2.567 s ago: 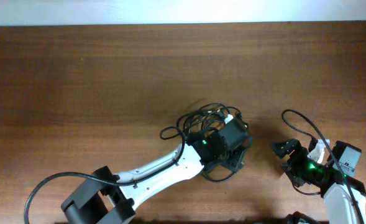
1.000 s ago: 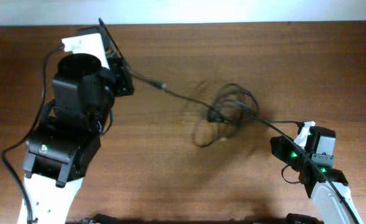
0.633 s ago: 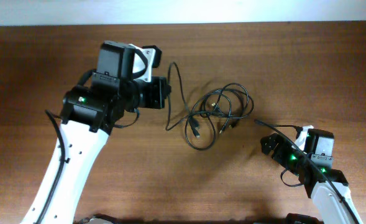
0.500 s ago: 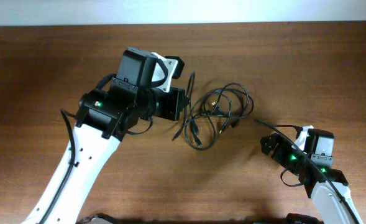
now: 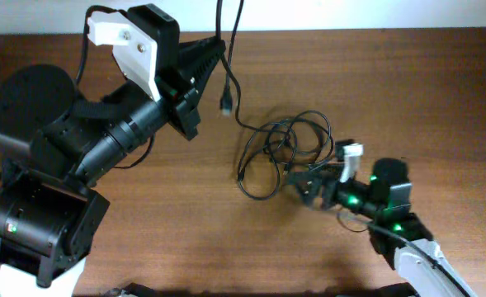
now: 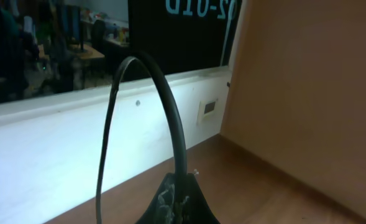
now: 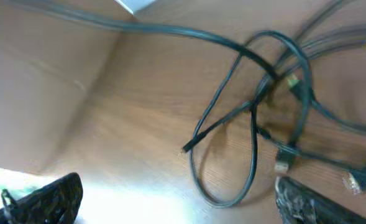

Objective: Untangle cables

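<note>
Overhead, left tool [image 5: 218,49] pinching one strand, cables [image 5: 288,153] beside right tool [image 5: 309,186]

Pale blue characters [image 6: 198,5] run along the top edge of a dark window pane [image 6: 176,37] in the left wrist view. Cropped across their upper halves, they read roughly "-OID-OZ" and cannot be made out with certainty.

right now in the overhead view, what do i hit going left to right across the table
bulky black and white left arm → thin black cable strand hanging with a small plug at its end → tangled bundle of thin black cables → black right arm wrist with a green light
</note>
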Action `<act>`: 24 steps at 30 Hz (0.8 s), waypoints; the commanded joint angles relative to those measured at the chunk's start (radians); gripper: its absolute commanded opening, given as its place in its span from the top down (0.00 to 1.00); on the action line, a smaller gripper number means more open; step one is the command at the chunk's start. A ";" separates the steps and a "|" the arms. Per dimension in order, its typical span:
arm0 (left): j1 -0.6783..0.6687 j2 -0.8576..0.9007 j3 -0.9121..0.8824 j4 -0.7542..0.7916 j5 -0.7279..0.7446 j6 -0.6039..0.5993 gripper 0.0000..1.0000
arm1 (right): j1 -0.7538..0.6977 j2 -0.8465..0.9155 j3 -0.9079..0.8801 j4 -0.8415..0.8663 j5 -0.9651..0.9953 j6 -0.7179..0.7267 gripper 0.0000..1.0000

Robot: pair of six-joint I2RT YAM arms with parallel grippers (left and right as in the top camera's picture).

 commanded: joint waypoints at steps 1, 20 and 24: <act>0.006 -0.014 0.010 0.011 0.018 -0.047 1.00 | 0.190 0.077 0.008 0.181 0.424 -0.242 0.02; 0.005 0.305 0.006 -0.261 -0.027 0.008 1.00 | -0.115 -0.315 0.335 -0.183 0.009 0.056 0.96; -0.012 0.481 0.006 -0.344 0.366 0.152 1.00 | -0.155 -0.229 0.335 -0.272 -0.111 0.139 0.96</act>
